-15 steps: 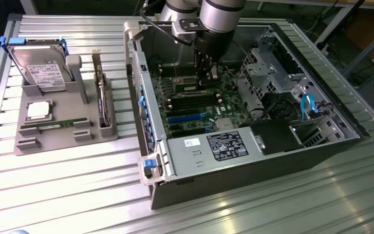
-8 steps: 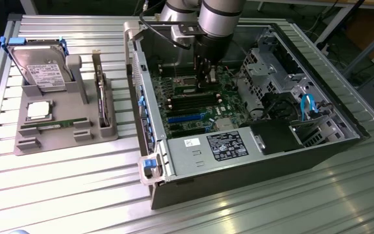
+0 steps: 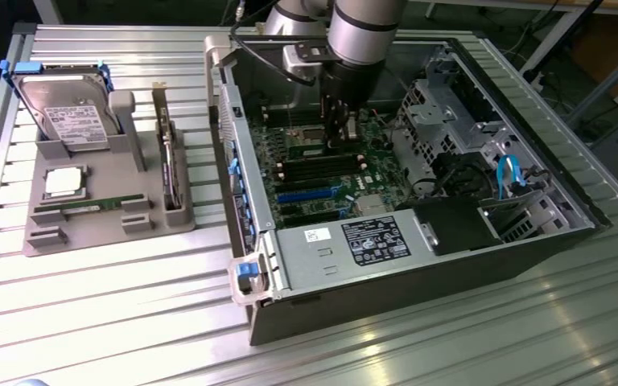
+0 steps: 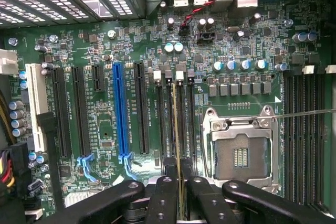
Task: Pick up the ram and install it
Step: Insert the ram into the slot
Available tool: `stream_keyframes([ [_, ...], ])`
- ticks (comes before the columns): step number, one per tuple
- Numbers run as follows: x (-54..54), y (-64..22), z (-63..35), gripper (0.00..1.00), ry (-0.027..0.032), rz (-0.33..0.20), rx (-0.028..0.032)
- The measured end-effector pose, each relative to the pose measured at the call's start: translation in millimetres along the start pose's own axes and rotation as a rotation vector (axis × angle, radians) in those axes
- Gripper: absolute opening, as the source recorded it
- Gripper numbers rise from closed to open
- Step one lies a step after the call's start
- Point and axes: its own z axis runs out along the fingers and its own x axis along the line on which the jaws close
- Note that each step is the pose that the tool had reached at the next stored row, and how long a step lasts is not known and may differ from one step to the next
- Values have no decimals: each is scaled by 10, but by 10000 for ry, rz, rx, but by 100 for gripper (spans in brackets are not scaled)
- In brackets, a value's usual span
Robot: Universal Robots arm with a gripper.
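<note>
Arm (image 3: 365, 24): silver-grey cylindrical links with black joint bands; black cable (image 3: 266, 56) alongside; black linked jaws with round rivets.

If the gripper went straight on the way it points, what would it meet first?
Probably the black memory slots on the motherboard; the ram held in the gripper would touch first. Depth is unclear.

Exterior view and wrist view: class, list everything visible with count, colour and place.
table: 1, silver, under everything
tray: 1, grey, exterior view's left
hard drive: 1, silver, white label, on tray
processor chip: 1, silver, on tray
stick: 1, green, lying in tray
card: 1, dark, upright in tray
computer case: 1, dark, open, exterior view's right
motherboard: 1, green, inside case
cable: 1, blue, inside case
ram: 1, pale edge, in hand over motherboard
arm: 1, grey, reaching into case
hand: 1, black, shut on ram
</note>
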Motion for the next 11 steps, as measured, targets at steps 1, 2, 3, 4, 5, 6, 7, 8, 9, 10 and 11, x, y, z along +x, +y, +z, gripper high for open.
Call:
stream_keyframes([
  [1,7,-1,7,14,1,-2,0],
  [2,20,-1,18,14,2,-3,0],
  [3,32,-2,30,14,0,-3,1],
  [4,36,-2,35,14,0,-3,2],
  [5,43,-2,42,14,2,-3,1],
  [6,50,-2,51,14,3,-4,1],
  [7,55,-3,57,14,3,-4,1],
  [8,56,-3,62,14,6,-4,6],
  [9,56,-3,65,14,5,-7,26],
  [10,56,-3,70,14,0,-8,76],
  [11,56,-2,73,14,-1,-13,102],
])
